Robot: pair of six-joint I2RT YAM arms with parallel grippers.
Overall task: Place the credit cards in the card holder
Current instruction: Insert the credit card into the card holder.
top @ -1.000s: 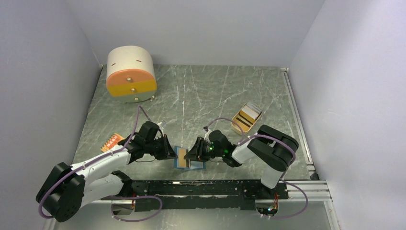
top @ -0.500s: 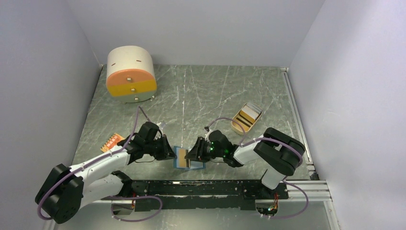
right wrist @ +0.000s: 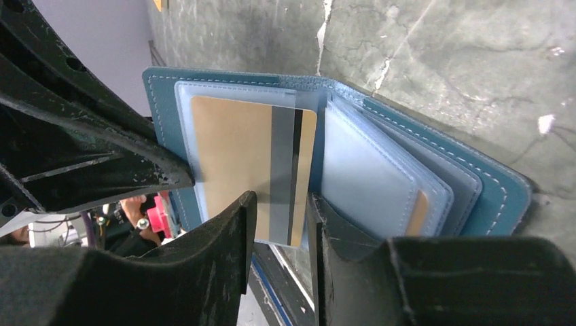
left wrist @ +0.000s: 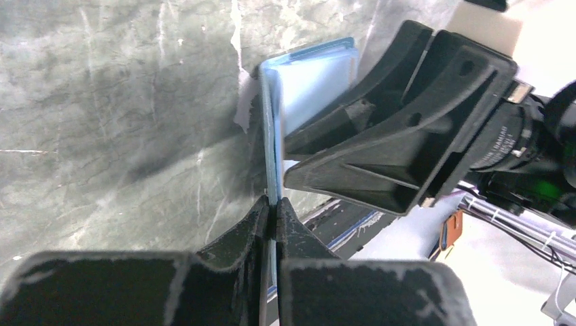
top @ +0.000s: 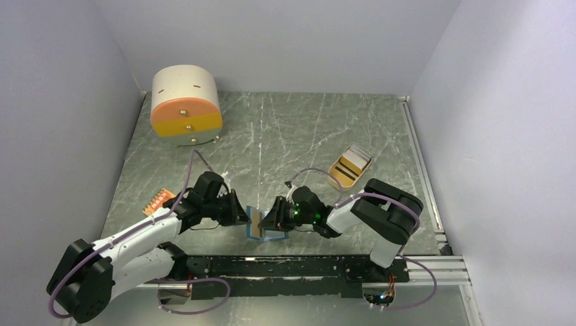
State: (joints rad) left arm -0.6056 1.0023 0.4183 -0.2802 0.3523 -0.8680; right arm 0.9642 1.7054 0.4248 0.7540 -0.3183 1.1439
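The blue card holder (top: pixel 261 228) stands open near the front edge between both grippers. My left gripper (left wrist: pixel 274 202) is shut on the edge of its left flap (left wrist: pixel 309 81) and holds it up. In the right wrist view the holder (right wrist: pixel 469 180) shows its clear sleeves; an orange credit card (right wrist: pixel 234 163) with a grey stripe sits partly in the left sleeve. My right gripper (right wrist: pixel 280 204) is open just in front of that card's lower edge, not pinching it. A second orange card edge (right wrist: pixel 416 212) shows in a right pocket.
An oval tan tray (top: pixel 337 178) with more cards (top: pixel 353 161) stands right of centre. An orange card (top: pixel 158 201) lies at the left by my left arm. A round drawer box (top: pixel 185 105) stands at the back left. The front rail is just below the holder.
The holder's left flap is still held up. Both grippers have hardly moved.
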